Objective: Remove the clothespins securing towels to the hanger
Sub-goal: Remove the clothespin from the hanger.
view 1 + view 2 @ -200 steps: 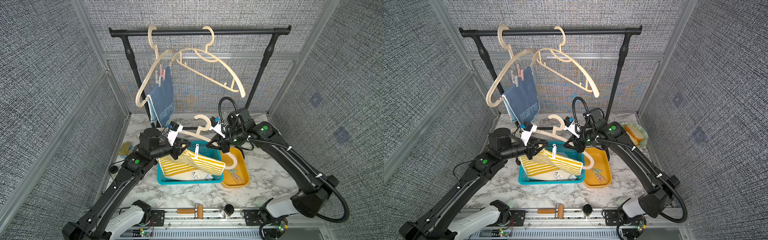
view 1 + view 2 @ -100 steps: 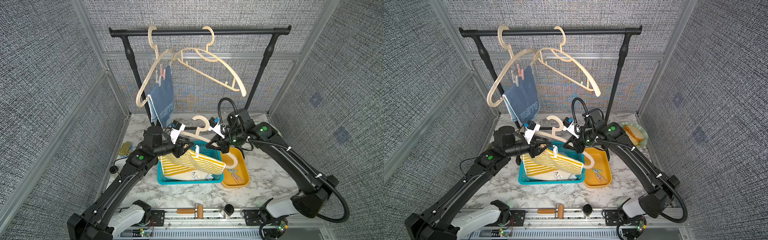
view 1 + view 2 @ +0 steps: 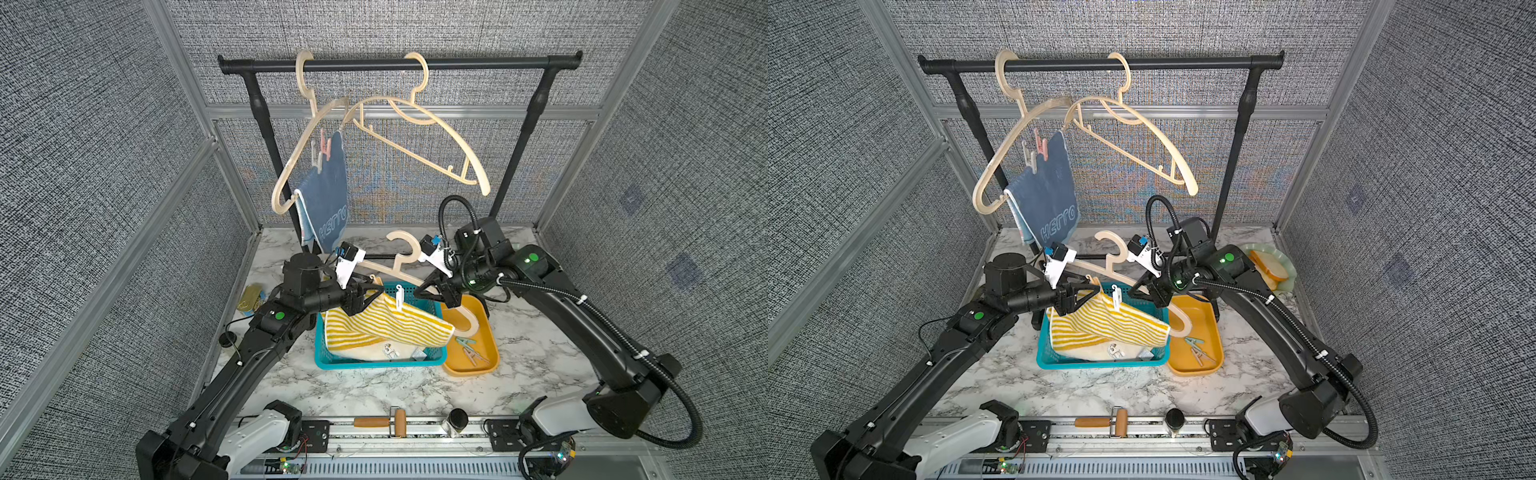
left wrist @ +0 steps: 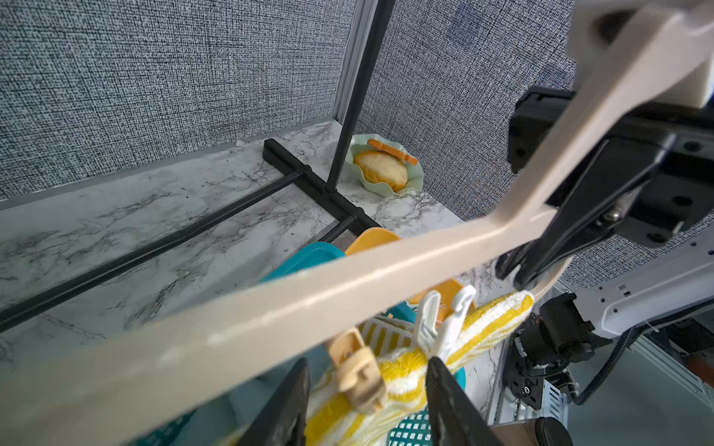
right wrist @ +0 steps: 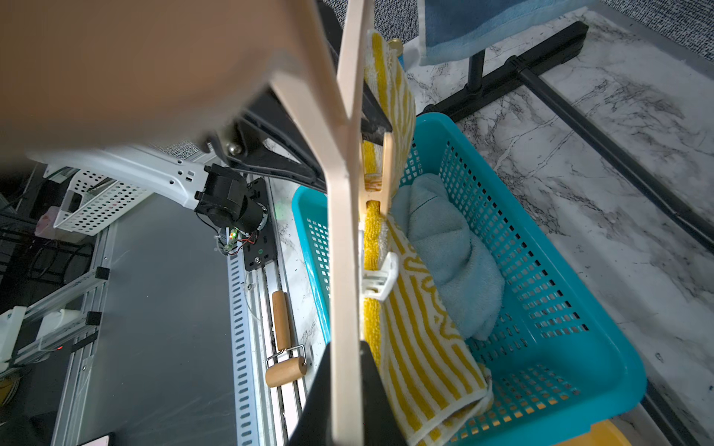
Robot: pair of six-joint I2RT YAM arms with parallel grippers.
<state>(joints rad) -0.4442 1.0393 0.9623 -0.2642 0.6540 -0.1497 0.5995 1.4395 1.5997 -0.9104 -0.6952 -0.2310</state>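
1. The beige clothespin (image 4: 357,370) and the white clothespin (image 4: 444,324) sit side by side on the top edge of the striped towel (image 3: 386,328). They pin it to the held hanger (image 4: 309,293), just below the centre of both top views.
2. My left gripper (image 4: 367,363) has its jaws apart, one finger on each side of the beige clothespin. I cannot see either finger pressing on it. The white clothespin stands just outside one of the fingers.
3. My right gripper (image 3: 432,293) is clamped tight on the held hanger's arm, to the right of the white clothespin in the top views. The hanger slants across the space between my two grippers.
4. The striped towel drapes down from the hanger into the teal basket (image 3: 374,362). The aqua towel (image 5: 452,262) lies bunched inside the basket.
5. An orange tray (image 3: 488,365) touches the basket's right side. Two loose clothespins (image 3: 465,341) lie in it.
6. Above and left of centre, the blue towel (image 3: 328,195) hangs from one of the two rail hangers (image 3: 481,179), with a pink clothespin (image 3: 325,145) at its top corner. The other rail hanger is bare. Both hook over the black rail (image 3: 498,62) near the top of the frame.
7. At the right edge of the marble table (image 3: 1092,386), in a top view, a pale green plate (image 3: 1285,284) holds bread.
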